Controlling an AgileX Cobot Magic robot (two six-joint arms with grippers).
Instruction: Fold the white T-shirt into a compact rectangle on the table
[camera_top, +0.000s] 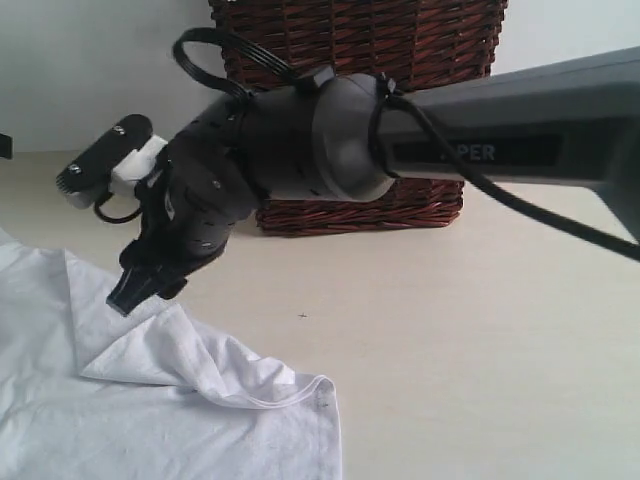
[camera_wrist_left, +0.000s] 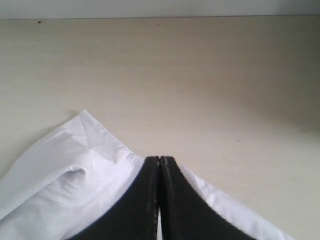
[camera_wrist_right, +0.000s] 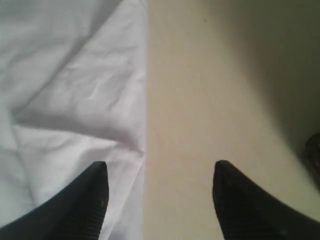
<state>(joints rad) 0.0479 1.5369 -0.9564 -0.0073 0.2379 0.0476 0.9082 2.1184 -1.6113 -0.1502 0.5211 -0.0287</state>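
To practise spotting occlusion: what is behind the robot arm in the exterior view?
A dark wicker basket stands on the table behind the arm. The arm covers its middle; only upper weave and base show.

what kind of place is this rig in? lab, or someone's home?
Likely a lab bench staged as a laundry-folding station: a broad pale beige wood-grain table, a dark woven wicker basket at the back against a bare white wall, and a soft white T-shirt lying on the table.

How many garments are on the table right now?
1. The white T-shirt lies on the table, lower left in the exterior view, nearer than the wicker basket; it runs off frame, so more could be hidden.
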